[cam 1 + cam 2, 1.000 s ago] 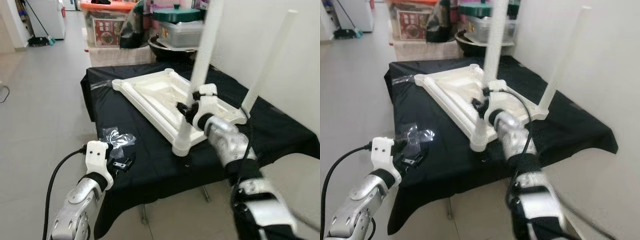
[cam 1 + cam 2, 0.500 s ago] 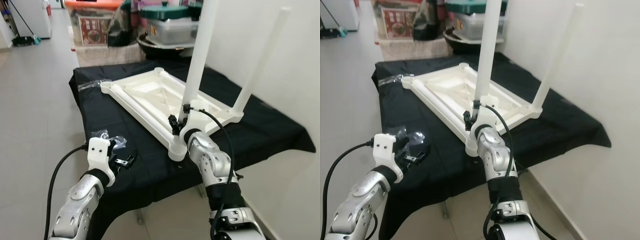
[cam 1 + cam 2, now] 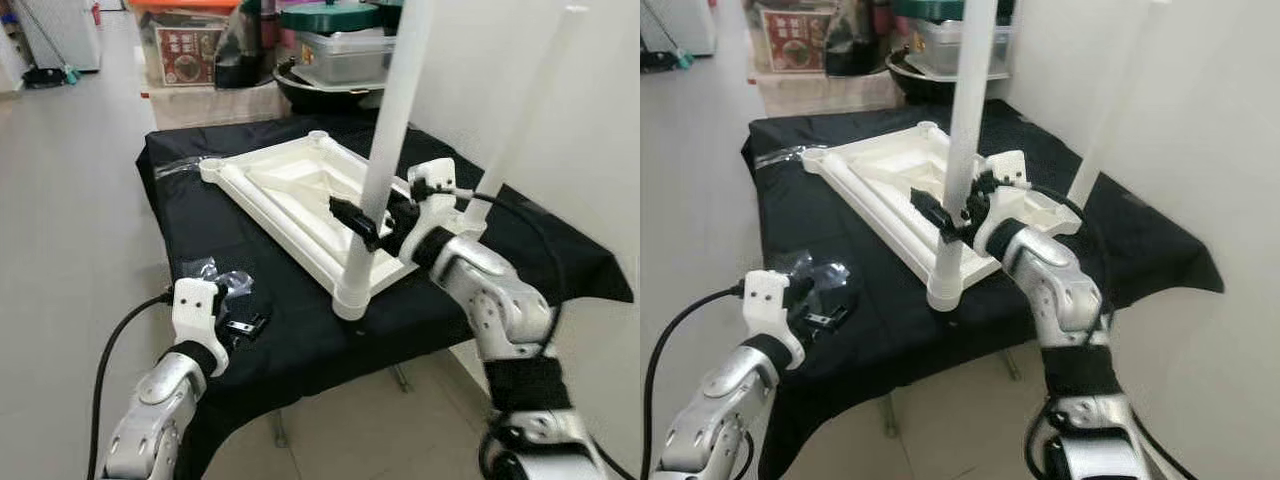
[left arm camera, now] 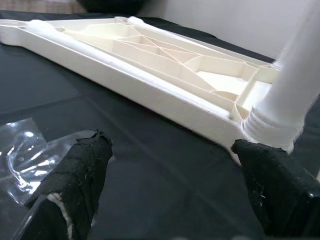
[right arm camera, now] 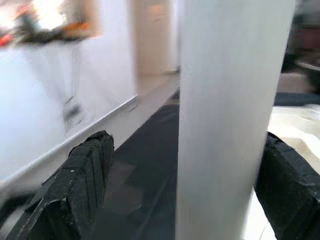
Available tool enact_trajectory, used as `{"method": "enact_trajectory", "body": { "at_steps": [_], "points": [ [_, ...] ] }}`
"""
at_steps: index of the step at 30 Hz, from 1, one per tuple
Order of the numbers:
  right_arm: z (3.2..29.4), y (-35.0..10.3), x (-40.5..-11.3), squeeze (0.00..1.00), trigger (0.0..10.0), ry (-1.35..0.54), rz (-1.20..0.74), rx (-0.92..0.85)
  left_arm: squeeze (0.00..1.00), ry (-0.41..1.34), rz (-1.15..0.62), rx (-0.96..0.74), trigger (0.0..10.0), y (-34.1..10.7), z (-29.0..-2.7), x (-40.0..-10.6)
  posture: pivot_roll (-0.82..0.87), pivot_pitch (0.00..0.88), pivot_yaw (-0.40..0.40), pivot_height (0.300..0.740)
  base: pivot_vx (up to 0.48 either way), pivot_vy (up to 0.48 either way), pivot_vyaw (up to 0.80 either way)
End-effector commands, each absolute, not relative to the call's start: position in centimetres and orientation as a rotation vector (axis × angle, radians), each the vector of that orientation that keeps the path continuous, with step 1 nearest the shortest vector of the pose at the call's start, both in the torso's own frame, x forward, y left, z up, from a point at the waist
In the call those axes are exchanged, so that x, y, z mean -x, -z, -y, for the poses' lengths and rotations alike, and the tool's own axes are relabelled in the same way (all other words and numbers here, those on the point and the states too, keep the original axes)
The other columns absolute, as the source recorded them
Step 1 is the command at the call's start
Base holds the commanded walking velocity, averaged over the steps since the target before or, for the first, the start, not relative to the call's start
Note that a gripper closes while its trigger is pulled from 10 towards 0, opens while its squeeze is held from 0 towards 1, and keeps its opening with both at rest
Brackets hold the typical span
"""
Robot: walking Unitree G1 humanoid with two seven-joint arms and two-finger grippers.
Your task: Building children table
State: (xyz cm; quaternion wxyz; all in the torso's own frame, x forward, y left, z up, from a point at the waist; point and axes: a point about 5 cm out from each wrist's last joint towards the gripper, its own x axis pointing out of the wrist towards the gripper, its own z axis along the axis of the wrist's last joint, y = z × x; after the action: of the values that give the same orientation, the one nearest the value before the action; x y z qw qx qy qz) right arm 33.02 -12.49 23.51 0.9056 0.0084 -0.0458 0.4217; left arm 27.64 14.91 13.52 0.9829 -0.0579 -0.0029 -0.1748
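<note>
We see the upturned children's table top [image 3: 300,200], a cream moulded-plastic slab with ribbed underside and round corner sockets, lying on the counter [image 3: 300,330] under a black cloth, with one white leg [image 3: 385,150] standing in its near corner socket and a second leg [image 3: 520,130] at the far right corner. We judge the parts light and stiff but smooth, so the tube may slip or twist in a loose grip; low on the leg, just above the socket, looks the best hold. Our right tool [image 3: 375,222] sits there, fingers spread wide either side of the leg without closing on it. Our left tool [image 4: 175,185] hovers wide open near the crinkled clear plastic bag [image 3: 215,275]
</note>
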Motion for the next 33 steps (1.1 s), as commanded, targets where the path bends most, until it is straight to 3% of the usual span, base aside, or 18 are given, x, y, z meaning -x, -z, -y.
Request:
{"method": "enact_trajectory", "body": {
  "at_steps": [1,3,8,13,17,18,21,22,27,29,31,33],
  "points": [
    [9.6,-22.9,-31.4,0.00,10.0,-1.108,0.096,0.009,0.00,0.354,-0.006,0.114,10.0,-13.2,-14.8,-27.8,-0.02,0.000,-0.092,0.740,0.000,0.000,0.00],
    [8.1,-21.6,-31.2,0.00,10.0,-1.190,0.062,0.026,0.00,0.354,-0.003,0.113,10.0,-13.3,-14.7,-27.8,-0.01,0.000,-0.095,0.740,0.000,0.000,0.00],
    [7.5,-21.1,-31.7,0.00,10.0,-1.193,0.047,0.029,0.00,0.353,-0.001,0.112,10.0,-13.3,-14.7,-27.9,0.00,0.000,-0.105,0.740,0.000,0.000,0.00],
    [7.2,-20.9,-33.7,0.00,10.0,-1.127,0.030,0.046,0.00,0.346,0.000,0.111,10.0,-13.3,-14.9,-27.9,0.00,0.000,-0.112,0.740,0.000,0.000,0.00],
    [8.6,-21.3,-35.7,0.00,10.0,-0.972,0.045,0.048,0.00,0.341,-0.004,0.112,10.0,-13.1,-14.8,-27.8,0.00,0.000,-0.116,0.740,0.000,0.000,0.00],
    [8.9,-21.6,-36.0,0.00,6.2,-0.946,0.053,0.026,0.00,0.340,-0.006,0.113,10.0,-13.0,-14.8,-27.7,0.00,0.000,-0.115,0.740,0.000,0.000,0.00],
    [9.1,-21.7,-36.1,0.00,6.2,-0.935,0.059,0.011,0.00,0.339,-0.008,0.113,10.0,-12.9,-14.8,-27.7,0.00,0.000,-0.115,0.740,0.000,0.000,0.00],
    [9.3,-22.0,-36.2,0.00,0.0,-0.923,0.069,-0.015,0.00,0.339,-0.009,0.113,10.0,-12.9,-14.9,-27.7,0.00,0.000,-0.114,0.740,0.000,0.000,0.00],
    [10.0,-21.3,-36.7,0.00,0.0,-0.814,0.032,-0.041,0.00,0.341,-0.011,0.113,10.0,-12.9,-14.9,-27.6,-0.01,0.000,-0.109,0.740,0.000,0.000,0.00],
    [10.6,-20.2,-37.5,0.00,0.0,-0.642,-0.045,-0.033,0.00,0.342,-0.012,0.111,10.0,-12.8,-15.0,-27.6,0.00,0.000,-0.109,0.740,0.000,0.000,0.00],
    [10.8,-19.9,-37.8,0.00,0.0,-0.599,-0.062,-0.029,0.00,0.342,-0.012,0.111,10.0,-12.8,-15.0,-27.6,0.00,0.000,-0.109,0.740,0.000,0.000,0.00],
    [14.0,-17.9,-38.3,0.00,0.0,-0.096,-0.191,-0.058,0.00,0.337,-0.011,0.109,10.0,-12.9,-15.1,-27.6,0.00,0.000,-0.110,0.740,0.000,0.000,0.00]
  ]
}}
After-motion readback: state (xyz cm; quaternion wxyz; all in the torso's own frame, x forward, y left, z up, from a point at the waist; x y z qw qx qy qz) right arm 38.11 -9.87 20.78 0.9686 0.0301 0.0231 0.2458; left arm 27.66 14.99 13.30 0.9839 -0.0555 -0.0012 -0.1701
